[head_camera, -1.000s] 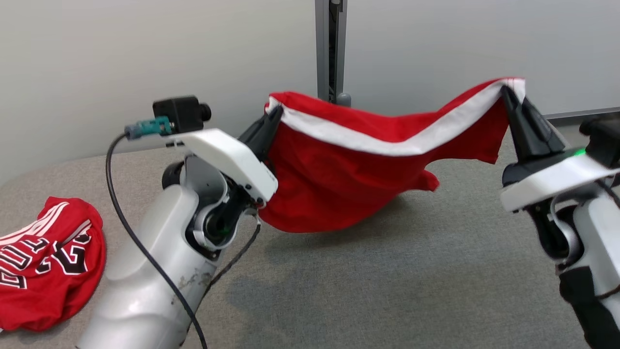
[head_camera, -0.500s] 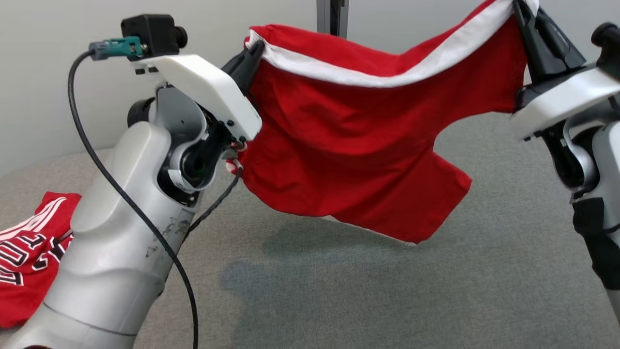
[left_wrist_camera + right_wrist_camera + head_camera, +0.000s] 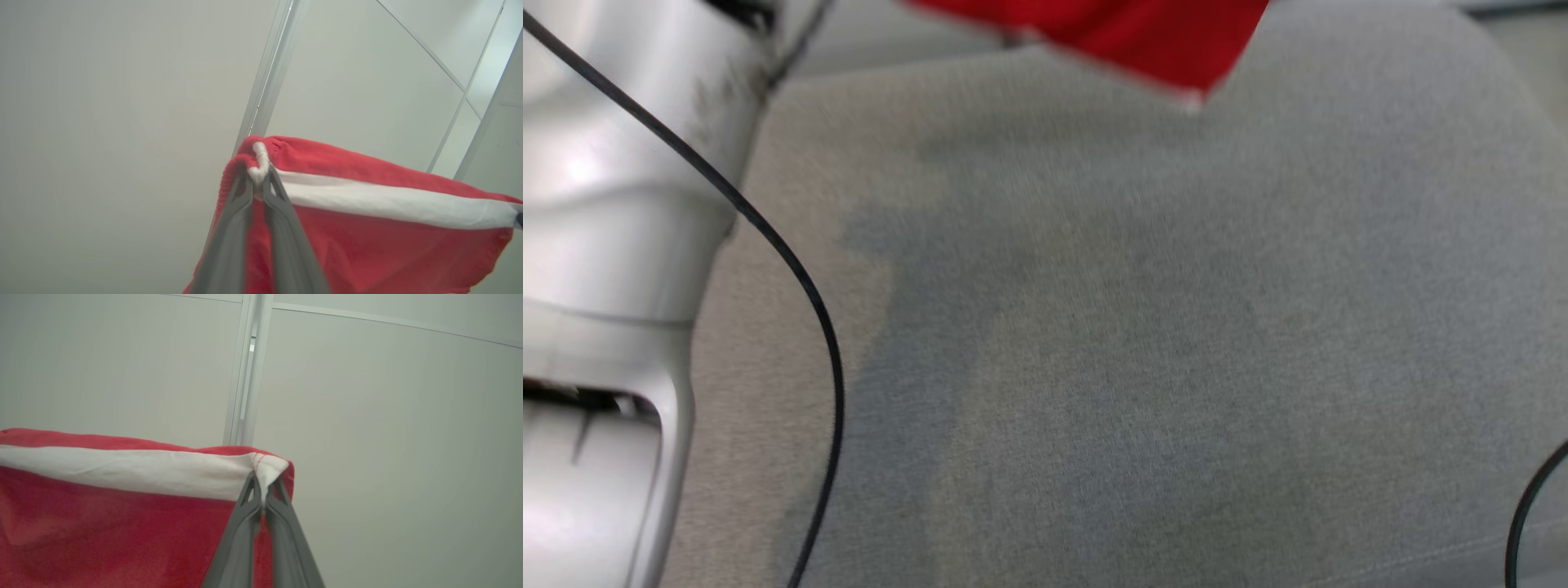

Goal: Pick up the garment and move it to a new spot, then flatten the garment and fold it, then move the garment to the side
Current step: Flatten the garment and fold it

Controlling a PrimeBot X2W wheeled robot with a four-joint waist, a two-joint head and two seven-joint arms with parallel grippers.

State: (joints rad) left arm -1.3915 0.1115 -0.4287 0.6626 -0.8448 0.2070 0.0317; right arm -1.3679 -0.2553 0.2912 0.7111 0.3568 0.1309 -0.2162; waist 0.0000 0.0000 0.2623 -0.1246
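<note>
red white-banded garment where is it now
The red garment hangs at the head view's top, pinched between left pincer and right pincer, above the grey fabric surface.

Motion blur smears the head view. The garment [image 3: 1127,33] runs off its top edge; left of the garment, a pale forearm [image 3: 605,204] is cropped.

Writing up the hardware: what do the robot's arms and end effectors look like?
The left end effector and right end effector each have two long dark grey fingers, tapered, with triangular cut-outs near the tips. The left forearm is glossy silver-grey, scuffed, with a thin black cable running across it.
</note>
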